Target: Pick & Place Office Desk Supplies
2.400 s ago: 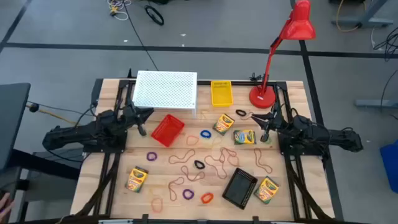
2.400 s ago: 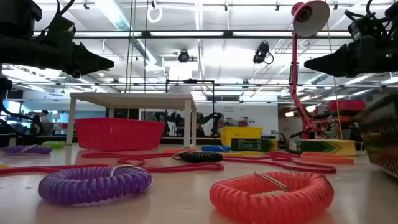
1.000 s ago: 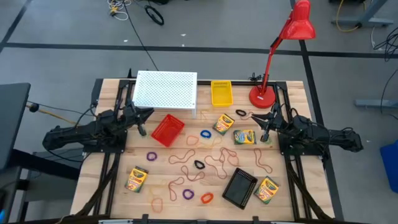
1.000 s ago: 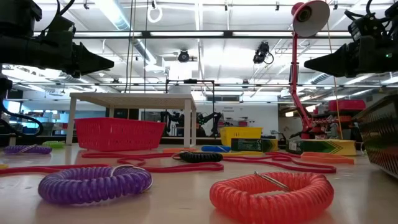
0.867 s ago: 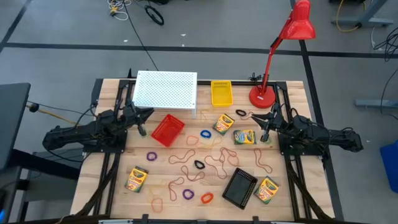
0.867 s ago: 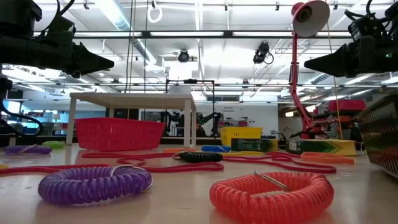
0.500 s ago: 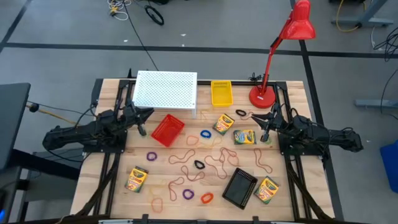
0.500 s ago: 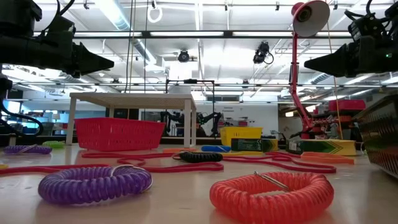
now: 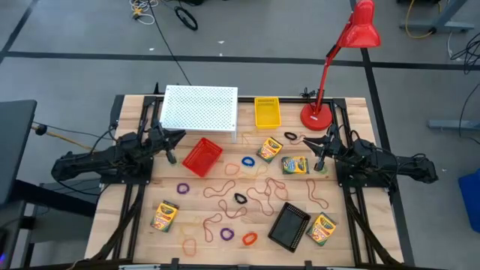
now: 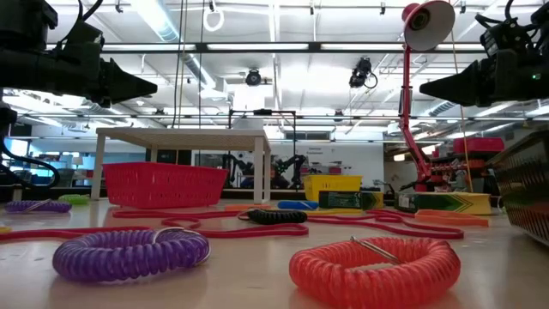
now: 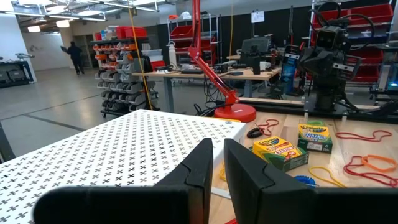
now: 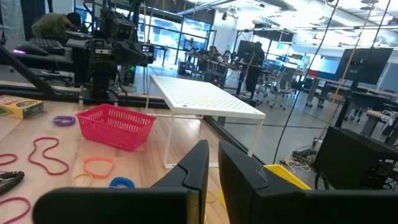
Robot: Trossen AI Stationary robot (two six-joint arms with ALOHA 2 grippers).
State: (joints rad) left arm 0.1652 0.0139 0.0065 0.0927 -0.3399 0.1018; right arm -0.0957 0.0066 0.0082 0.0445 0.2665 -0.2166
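Both arms hang above the counter, holding nothing. The left tool is just left of the red basket, its fingers nearly closed with a thin gap. The right tool is well right of the basket, beside the lamp base, fingers likewise nearly closed. Crayon boxes, rubber bands and loops lie scattered right of and below the basket, near the black tray. The white stand sits just above the basket.
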